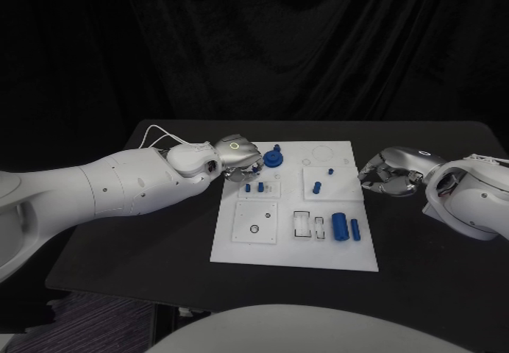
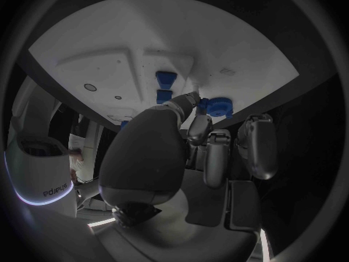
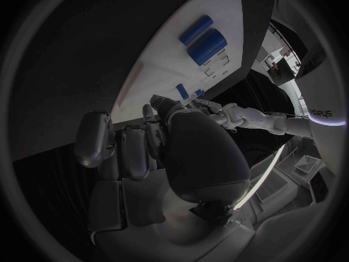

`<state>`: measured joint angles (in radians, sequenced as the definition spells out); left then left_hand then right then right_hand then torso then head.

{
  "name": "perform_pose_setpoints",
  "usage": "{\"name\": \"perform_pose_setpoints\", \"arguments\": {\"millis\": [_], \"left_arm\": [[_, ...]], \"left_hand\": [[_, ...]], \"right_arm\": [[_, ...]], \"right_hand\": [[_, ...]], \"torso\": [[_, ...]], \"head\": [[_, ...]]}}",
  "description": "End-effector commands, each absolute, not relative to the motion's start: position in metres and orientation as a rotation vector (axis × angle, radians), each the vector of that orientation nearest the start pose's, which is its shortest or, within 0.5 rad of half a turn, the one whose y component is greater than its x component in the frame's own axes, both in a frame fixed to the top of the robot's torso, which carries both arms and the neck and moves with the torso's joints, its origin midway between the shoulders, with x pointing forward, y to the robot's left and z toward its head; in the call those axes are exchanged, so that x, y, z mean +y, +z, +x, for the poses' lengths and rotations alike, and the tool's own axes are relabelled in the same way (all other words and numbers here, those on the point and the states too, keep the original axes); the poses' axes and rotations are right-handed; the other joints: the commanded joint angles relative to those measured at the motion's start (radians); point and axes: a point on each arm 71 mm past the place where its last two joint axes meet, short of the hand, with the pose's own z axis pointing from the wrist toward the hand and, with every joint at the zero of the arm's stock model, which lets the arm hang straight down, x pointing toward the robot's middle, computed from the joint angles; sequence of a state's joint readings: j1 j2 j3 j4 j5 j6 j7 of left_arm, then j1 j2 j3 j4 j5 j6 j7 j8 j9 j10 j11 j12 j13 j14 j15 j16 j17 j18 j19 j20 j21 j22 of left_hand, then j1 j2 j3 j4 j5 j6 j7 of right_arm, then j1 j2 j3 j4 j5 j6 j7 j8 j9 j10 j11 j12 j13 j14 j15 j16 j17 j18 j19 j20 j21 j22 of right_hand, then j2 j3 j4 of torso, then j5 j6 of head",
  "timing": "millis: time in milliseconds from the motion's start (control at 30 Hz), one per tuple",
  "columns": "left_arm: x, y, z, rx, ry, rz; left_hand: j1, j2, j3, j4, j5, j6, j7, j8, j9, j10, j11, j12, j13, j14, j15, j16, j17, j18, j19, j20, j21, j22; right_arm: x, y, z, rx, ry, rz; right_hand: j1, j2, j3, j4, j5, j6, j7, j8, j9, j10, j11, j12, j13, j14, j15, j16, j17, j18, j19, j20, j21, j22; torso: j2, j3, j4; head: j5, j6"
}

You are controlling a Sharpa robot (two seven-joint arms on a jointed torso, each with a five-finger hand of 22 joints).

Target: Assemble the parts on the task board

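The white task board (image 1: 239,243) lies in the middle of the black table. My left hand (image 1: 237,157) hovers at its far left corner with its fingers curled in, a small blue part between them. A blue round part (image 1: 273,157) stands just beside it; in the left wrist view a fingertip (image 2: 191,101) reaches close to this part (image 2: 215,106). Two small blue pegs (image 1: 254,187) stand just below the hand. My right hand (image 1: 386,173) rests off the board's right edge, fingers curled, holding nothing. Two blue cylinders (image 1: 340,226) lie on the board's near right.
Two more small blue pegs (image 1: 316,189) stand in the right middle plate. Clear slots (image 1: 304,225) lie beside the cylinders. A white cable (image 1: 159,136) runs behind my left arm. The right wrist view shows the cylinders (image 3: 206,44) and my left hand (image 3: 218,112) across the board.
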<state>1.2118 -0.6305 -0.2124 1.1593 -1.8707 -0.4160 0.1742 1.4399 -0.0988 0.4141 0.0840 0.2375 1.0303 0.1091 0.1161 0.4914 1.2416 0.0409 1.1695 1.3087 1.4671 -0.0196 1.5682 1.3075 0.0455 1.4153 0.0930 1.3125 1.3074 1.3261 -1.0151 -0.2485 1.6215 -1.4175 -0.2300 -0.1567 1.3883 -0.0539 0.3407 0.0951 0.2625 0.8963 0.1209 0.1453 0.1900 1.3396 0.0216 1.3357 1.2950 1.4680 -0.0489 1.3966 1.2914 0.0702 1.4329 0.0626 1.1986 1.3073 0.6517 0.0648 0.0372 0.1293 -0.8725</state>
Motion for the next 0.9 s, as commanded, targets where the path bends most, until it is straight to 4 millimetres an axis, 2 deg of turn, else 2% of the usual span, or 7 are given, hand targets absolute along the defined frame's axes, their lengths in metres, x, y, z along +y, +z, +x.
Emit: {"name": "perform_pose_setpoints", "arguments": {"millis": [33,900], "left_arm": [[0.1792,-0.2505,0.5113,1.508,-0.500,0.824],[0.1716,-0.2569,0.5096,1.520,-0.510,0.831]], "left_hand": [[-0.003,0.003,-0.005,-0.001,-0.007,0.001,0.001,0.001,0.005,0.000,0.001,-0.002,0.014,0.104,0.008,0.003,0.263,0.014,-0.003,0.002,0.003,0.185],[-0.007,0.005,-0.009,0.000,-0.020,-0.003,0.001,-0.003,0.005,-0.010,0.002,-0.014,0.008,0.104,0.009,0.003,0.263,0.016,-0.009,0.003,-0.006,0.182]], "right_arm": [[-0.2621,-0.2031,0.4555,1.876,0.477,-0.150],[-0.2607,-0.2032,0.4557,1.877,0.482,-0.149]], "right_hand": [[-0.007,-0.002,-0.003,0.004,-0.004,0.008,0.002,0.005,0.001,0.001,0.006,-0.004,-0.001,0.020,0.008,-0.007,-0.001,0.009,-0.006,0.003,-0.003,0.158],[-0.007,-0.002,-0.003,0.004,-0.004,0.008,0.002,0.005,0.001,0.001,0.006,-0.004,-0.001,0.020,0.008,-0.007,-0.001,0.009,-0.006,0.003,-0.003,0.158]], "torso": [[0.000,0.0002,-0.0003],[0.000,0.0001,-0.0003]], "head": [[0.000,0.000],[-0.005,0.000]]}}
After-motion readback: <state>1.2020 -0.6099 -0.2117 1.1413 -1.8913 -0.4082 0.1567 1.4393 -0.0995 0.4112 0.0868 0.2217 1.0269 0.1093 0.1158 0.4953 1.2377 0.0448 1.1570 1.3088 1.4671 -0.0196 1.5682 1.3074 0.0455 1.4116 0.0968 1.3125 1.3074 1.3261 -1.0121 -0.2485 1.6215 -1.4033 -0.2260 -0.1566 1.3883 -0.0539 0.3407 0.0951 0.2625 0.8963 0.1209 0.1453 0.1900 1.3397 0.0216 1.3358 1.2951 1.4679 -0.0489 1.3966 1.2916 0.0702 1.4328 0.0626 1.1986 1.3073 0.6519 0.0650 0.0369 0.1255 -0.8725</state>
